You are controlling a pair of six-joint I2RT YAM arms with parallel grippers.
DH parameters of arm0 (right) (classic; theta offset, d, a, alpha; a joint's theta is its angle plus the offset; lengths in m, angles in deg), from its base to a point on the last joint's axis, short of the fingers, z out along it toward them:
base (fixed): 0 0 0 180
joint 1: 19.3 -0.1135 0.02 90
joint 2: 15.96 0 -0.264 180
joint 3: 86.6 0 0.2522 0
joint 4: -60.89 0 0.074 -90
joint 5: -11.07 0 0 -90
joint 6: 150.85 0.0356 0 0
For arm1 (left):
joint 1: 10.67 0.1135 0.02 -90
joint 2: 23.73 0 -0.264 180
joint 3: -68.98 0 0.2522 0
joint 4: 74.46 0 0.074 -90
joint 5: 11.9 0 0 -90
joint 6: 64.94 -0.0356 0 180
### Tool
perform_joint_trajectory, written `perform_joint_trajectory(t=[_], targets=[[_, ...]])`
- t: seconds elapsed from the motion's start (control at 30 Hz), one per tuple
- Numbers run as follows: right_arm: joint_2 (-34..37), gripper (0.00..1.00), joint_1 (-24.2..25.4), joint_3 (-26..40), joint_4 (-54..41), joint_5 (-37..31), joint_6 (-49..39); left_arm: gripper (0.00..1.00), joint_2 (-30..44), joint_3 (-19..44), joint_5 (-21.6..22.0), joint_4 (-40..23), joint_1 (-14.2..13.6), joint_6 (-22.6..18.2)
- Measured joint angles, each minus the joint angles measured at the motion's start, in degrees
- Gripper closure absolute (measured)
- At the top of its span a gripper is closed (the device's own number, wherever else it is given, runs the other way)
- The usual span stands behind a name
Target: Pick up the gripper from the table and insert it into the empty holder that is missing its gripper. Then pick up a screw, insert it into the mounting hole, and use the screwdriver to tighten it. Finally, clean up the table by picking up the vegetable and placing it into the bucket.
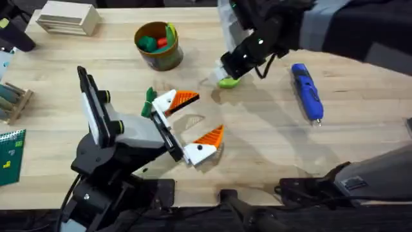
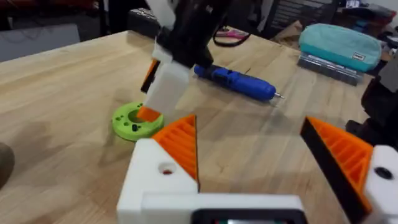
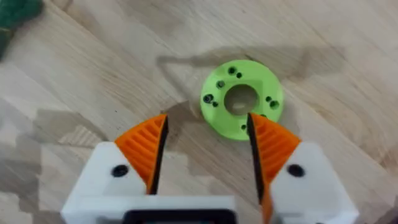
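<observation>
My right gripper (image 1: 230, 71) hovers open over a lime-green disc (image 1: 227, 82), whose holes (image 3: 241, 99) hold small dark screws. Its orange pads (image 3: 146, 149) straddle the disc's near rim. My left gripper (image 1: 190, 122) lies open near the table (image 1: 270, 142) centre, and both white holders (image 2: 155, 180) carry orange pads. No loose orange gripper piece is in view. The slim dark-green vegetable (image 1: 149, 98) lies beside the left gripper's far finger. The blue screwdriver (image 1: 307, 92) lies to the right. The bucket (image 1: 158, 46) stands at the back with green and red toys inside.
A beige box with a slotted front sits at the back left, a wooden rack (image 1: 13, 100) and a green board (image 1: 9, 154) at the left edge. A teal pouch (image 2: 339, 43) lies beyond the screwdriver (image 2: 239, 79).
</observation>
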Motion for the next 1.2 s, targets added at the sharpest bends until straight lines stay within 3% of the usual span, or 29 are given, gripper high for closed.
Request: perform_joint_trajectory(t=[0.17, 0.57, 0.9, 0.97, 1.03, 1.13, 1.2], targets=[[2.64, 0.499, -2.13, 0.0, 1.82, -0.81, -0.79, 0.014, 0.0, -0.02, 0.01, 0.0, 0.0, 0.0], [6.35, 0.55, -3.42, 0.0, 4.12, -2.12, -0.83, 0.014, 0.0, -0.01, -0.01, 0.0, 0.0, 0.0], [8.32, 0.686, -3.38, 0.02, 5.43, -3.35, -1.01, 0.013, 0.0, -0.02, -0.01, 0.0, 0.0, 0.0], [8.3, 0.785, -3.23, 0.02, 5.51, -3.98, -1.01, 0.014, 0.0, -0.02, -0.01, 0.0, 0.0, 0.0], [8.3, 0.82, -3.16, 0.02, 5.53, -4.23, -1.02, 0.014, 0.0, 0.0, -0.01, -0.01, 0.0, 0.0], [8.3, 0.977, -3.02, 0.08, 5.68, -4.89, -1.06, 0.014, 0.0, 0.0, -0.01, 0.0, 0.0, 0.0], [8.3, 0.992, -2.96, 0.13, 5.75, -5.04, -1.06, 0.014, 0.0, 0.0, -0.01, 0.0, 0.0, 0.0]])
